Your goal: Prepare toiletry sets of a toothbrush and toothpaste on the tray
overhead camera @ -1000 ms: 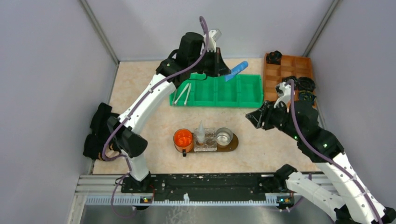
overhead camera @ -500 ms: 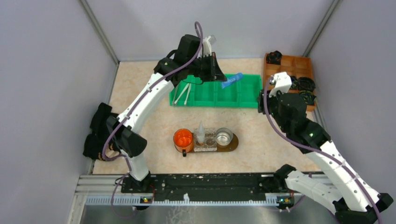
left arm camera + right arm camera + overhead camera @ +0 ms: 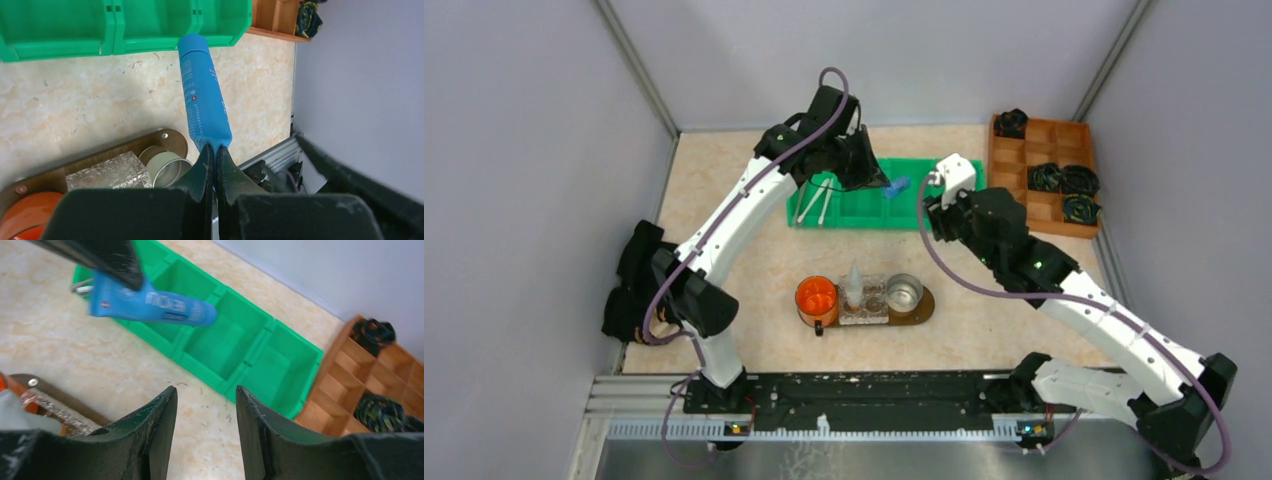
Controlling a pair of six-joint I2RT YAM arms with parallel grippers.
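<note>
**Blue tube held in the air over the green bin**

A green bin (image 3: pixel 854 205) with several compartments stands at the far side of the worktop (image 3: pixel 724 300). To its right is an orange-brown box (image 3: pixel 1049 135) with four dark bundles (image 3: pixel 1044 177) in its compartments. The tray (image 3: pixel 921 303) lies nearer to the arm bases and is well apart from the bin. It carries three things: an orange cup (image 3: pixel 816 297), a clear block (image 3: pixel 869 300) with a white cone on it, and a metal cup (image 3: pixel 904 292). They fill most of the tray.

There is one blue tube (image 3: pixel 204 100). It is not on the tray but hangs in the air above the middle of the bin. The left fingers (image 3: pixel 202 170) are pressed together on its flat end and pinch it there. Its long axis runs straight away from these fingers, with the round cap end farthest from them. In the right wrist view the tube lies almost level.

The right fingers (image 3: pixel 160 425) are spread apart and hold nothing. They are just beside the tube, on its right side, and point toward it and the bin.

Two white toothbrushes (image 3: pixel 815 203) lie side by side in the left end compartment of the bin. They slant slightly, and the left arm partly covers their far ends.
</note>
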